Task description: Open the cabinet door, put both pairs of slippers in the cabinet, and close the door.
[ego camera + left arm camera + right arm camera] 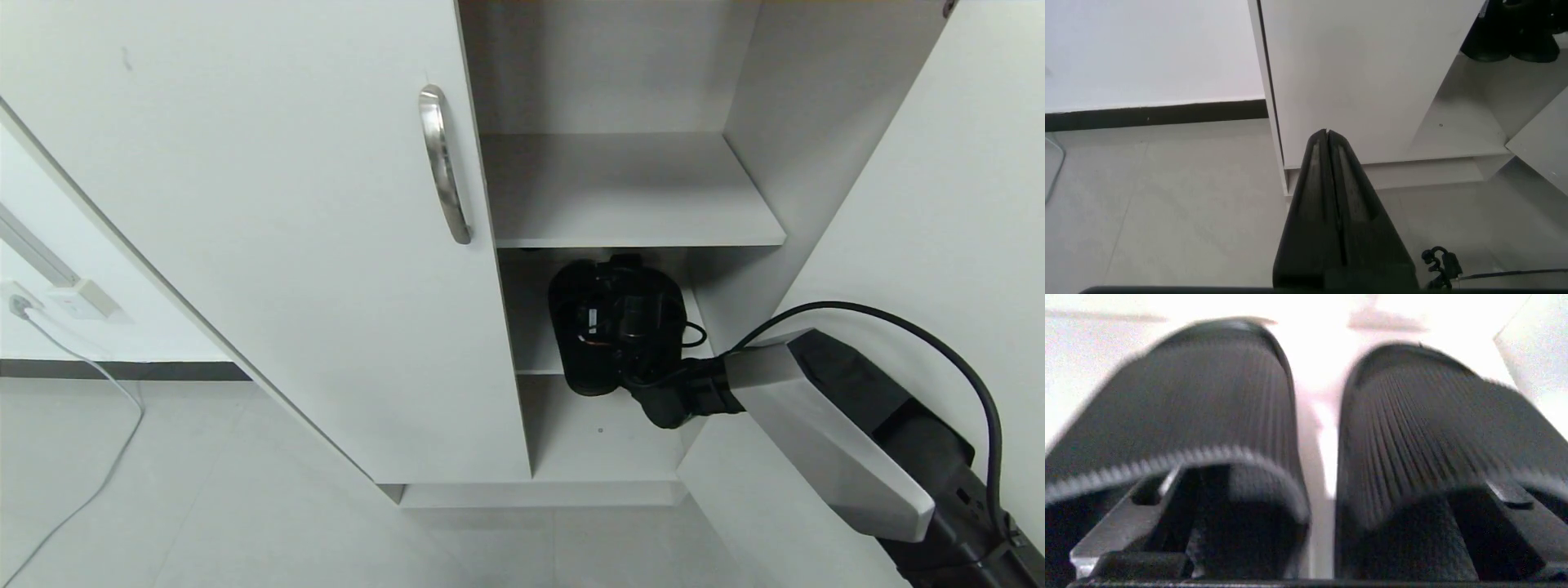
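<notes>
Cabinet door [922,245] open. Right fingers [1127,531], one under each strap, releasing black slippers [612,327] inside cabinet, below upper shelf [629,196]. Left fingers [1310,188] pressed together, empty. Judged remaining: draw right fingers out, second pair, close door.

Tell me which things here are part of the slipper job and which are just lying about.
Job in hand:
black slippers
right pincer, releasing them
cabinet
open door

Just lying about:
wall socket
cable
closed door's handle
</notes>
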Tool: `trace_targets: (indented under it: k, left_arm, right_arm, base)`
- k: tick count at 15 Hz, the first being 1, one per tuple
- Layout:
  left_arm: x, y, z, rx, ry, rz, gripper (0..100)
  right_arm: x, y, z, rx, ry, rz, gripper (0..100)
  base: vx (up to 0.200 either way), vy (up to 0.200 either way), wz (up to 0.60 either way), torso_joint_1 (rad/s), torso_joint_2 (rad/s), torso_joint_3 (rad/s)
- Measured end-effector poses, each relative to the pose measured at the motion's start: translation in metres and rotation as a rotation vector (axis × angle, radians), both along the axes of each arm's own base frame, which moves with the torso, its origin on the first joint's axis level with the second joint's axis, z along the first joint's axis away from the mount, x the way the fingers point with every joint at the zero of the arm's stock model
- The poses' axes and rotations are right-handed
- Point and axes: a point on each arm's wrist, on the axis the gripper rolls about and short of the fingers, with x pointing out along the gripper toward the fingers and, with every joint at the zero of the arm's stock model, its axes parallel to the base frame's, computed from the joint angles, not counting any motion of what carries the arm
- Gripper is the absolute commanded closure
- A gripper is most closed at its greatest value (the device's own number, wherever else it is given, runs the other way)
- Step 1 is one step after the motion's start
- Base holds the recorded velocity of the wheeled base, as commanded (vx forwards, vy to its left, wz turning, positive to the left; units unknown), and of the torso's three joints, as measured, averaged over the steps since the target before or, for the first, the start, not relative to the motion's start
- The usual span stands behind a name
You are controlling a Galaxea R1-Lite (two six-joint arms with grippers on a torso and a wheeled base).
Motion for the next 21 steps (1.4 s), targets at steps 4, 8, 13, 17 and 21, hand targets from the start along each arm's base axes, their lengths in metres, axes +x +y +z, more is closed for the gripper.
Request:
trace_targets:
  k: [4,8,13,17,21]
  left_arm:
    - [0.000,0.000,0.000,0.000,0.000,-0.001,100]
    - [0.000,0.000,0.000,0.000,0.000,0.000,100]
    - [0.000,0.000,0.000,0.000,0.000,0.000,100]
    - [0.000,0.000,0.000,0.000,0.000,0.000,100]
    - [0.000,0.000,0.000,0.000,0.000,0.000,100]
  right_arm:
    - [-0.019,-0.003,-0.002,-0.003,0.002,0.014,0]
    - [-0.053,-0.007,0.001,-0.002,-0.003,0.045,0]
    - [-0.127,-0.010,-0.005,-0.003,-0.001,0.142,0]
    - [-0.153,-0.008,-0.003,-0.011,0.005,0.186,0]
    - [-0.158,-0.007,-0.001,-0.011,0.004,0.197,0]
  base:
    - [0.000,0.000,0.00,0.000,0.00,0.000]
    - [0.000,0.000,0.00,0.000,0.00,0.000]
    - [0.000,0.000,0.00,0.000,0.00,0.000]
    - [0.000,0.000,0.00,0.000,0.00,0.000]
    - [-0.150,0.000,0.00,0.001,0.00,0.001]
